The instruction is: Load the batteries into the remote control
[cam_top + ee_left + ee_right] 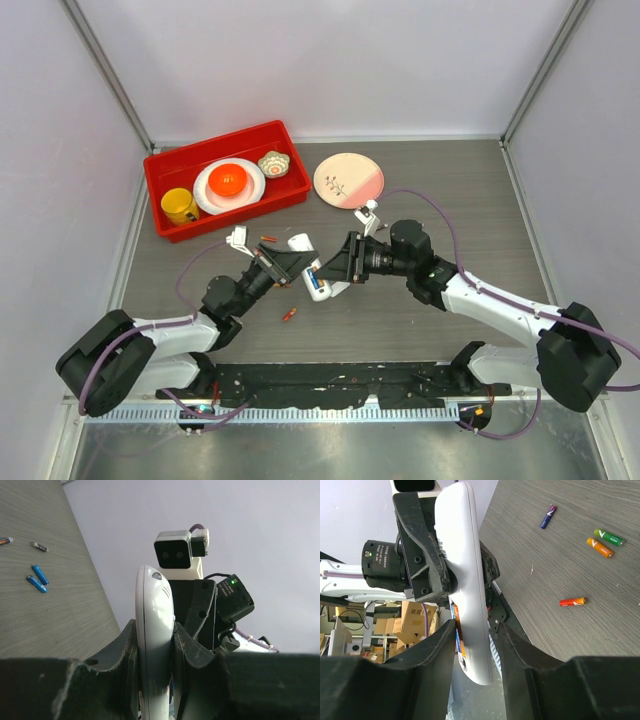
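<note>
Left wrist: smooth, rounded white remote control (153, 630)

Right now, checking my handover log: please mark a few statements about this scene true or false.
1. The left gripper and the right gripper both clamp the remote control. True.
2. The pink plate lies inside the red bin. False: it lies on the table, right of the bin.
3. Loose batteries lie on the table. True.
4. The yellow cup stands on the pink plate. False: it stands in the red bin.
</note>
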Controlling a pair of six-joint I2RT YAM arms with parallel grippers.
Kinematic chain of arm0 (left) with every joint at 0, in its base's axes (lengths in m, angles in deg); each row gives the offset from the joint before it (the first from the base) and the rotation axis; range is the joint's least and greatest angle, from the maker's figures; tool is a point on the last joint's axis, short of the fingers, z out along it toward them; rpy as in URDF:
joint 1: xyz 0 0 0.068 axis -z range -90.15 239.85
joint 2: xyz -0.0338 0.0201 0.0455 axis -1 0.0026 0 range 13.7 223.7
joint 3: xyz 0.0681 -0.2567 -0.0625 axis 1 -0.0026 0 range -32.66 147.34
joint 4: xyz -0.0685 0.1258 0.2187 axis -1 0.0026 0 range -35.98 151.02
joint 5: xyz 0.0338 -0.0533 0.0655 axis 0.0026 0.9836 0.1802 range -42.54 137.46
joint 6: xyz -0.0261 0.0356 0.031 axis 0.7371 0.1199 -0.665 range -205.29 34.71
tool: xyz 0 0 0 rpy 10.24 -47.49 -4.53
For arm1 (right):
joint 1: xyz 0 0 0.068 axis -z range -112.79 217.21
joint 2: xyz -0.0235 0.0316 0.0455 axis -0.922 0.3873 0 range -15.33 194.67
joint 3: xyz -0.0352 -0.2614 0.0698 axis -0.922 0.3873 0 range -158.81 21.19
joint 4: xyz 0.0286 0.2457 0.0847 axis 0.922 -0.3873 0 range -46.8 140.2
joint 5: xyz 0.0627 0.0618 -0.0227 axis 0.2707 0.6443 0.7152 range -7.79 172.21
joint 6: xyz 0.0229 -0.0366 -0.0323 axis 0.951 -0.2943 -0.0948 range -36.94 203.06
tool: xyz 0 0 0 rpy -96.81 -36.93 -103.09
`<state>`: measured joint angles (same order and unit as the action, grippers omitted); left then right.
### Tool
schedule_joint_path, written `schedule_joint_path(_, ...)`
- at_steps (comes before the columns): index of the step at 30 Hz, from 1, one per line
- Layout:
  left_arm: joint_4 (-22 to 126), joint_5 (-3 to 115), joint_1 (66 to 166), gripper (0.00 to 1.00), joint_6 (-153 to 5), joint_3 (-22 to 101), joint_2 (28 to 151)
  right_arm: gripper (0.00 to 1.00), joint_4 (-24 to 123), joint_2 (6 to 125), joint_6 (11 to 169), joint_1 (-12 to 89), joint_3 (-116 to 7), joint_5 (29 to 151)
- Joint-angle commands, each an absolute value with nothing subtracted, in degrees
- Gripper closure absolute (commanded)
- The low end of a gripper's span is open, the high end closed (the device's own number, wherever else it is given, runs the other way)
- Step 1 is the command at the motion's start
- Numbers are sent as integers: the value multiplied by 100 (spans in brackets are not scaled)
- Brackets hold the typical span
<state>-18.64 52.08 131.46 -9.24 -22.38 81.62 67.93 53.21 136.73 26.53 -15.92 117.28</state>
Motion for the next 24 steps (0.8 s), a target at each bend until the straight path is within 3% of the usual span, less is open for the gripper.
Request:
schedule_joint_path(1, -3273, 5335, 13134, 100, -865, -1965, 8155, 58, 6638, 5349, 13403, 2652, -1784, 11772)
schedule_joint_path(8, -3273, 5388, 13134, 100, -856, -1921, 8129, 66, 6584, 5420, 13386, 2643, -1775, 11684)
schedule_joint_path(12, -3273, 5370, 13134, 100, -883, -1983, 8146, 43, 7119, 5341, 13867, 2643, -1670, 11754)
schedule_joint_path(15, -3281, 5379, 13134, 100, -883, -2018, 8164, 39, 7620, 5384, 14167, 2643, -1608, 11824)
schedule_joint_path(19, -3273, 5388, 13134, 100, -883, -2018, 8172, 39, 7587, 5463, 14098, 2608, -1669, 11912)
schedule_joint_path(24, -3281, 5388, 13134, 100, -874, -1965, 8173, 48, 7174, 5639, 13773, 2477, -1810, 12000)
